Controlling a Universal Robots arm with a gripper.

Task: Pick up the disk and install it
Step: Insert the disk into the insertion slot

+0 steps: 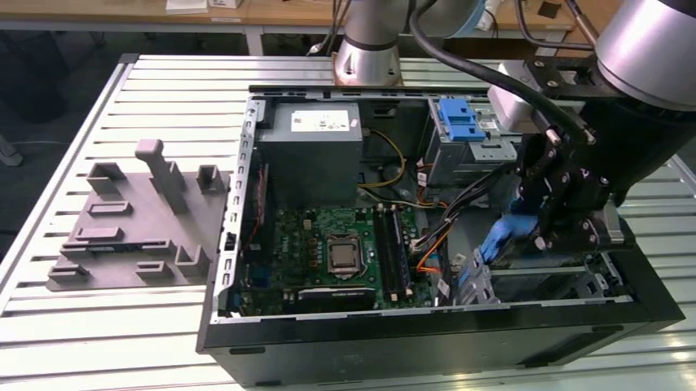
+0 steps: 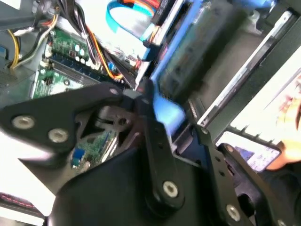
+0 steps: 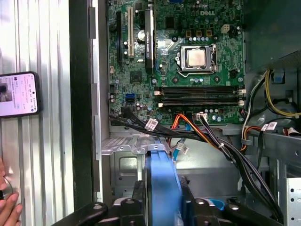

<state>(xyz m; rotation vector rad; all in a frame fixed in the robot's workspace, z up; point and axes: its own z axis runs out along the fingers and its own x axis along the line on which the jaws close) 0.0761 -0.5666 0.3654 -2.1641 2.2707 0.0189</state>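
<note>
One arm, one open PC case (image 1: 234,244) lying flat on a slatted table (image 1: 109,326).

In the exterior view the gripper (image 1: 540,243) is down in the case's corner on the exterior view's right. It's let go of the disk (image 1: 503,236), which stands on edge with its blue rail showing, right over the metal cage (image 1: 566,281). Further back there's a grey box (image 1: 315,151) with a white sticker (image 1: 321,122); I can't make out its print from here. A blue latch (image 1: 462,122) sits beside it, and the green board (image 1: 326,252) fills the middle. A grey fixture (image 1: 130,220) lies on the table at the exterior view's left, apart from the case.

In the second wrist view the disk (image 2: 202,42) runs slantwise, dark with a blue rail, and its blue end is loose in the gripper (image 2: 160,106). A phone (image 2: 261,155) with a lit screen lies outside the case wall.

In the first wrist view the disk (image 3: 162,183) is edge-on, a blue strip between the black fingers (image 3: 138,193) of the gripper (image 3: 162,200), with the cage (image 3: 122,165) just behind it. The board (image 3: 141,61) has white lettering printed on it. Cables (image 3: 221,146) cross in front of it with small white tags (image 3: 152,124). The phone (image 3: 19,94) lies on the table, text on its screen, with a hand (image 3: 7,207) near it.
</note>
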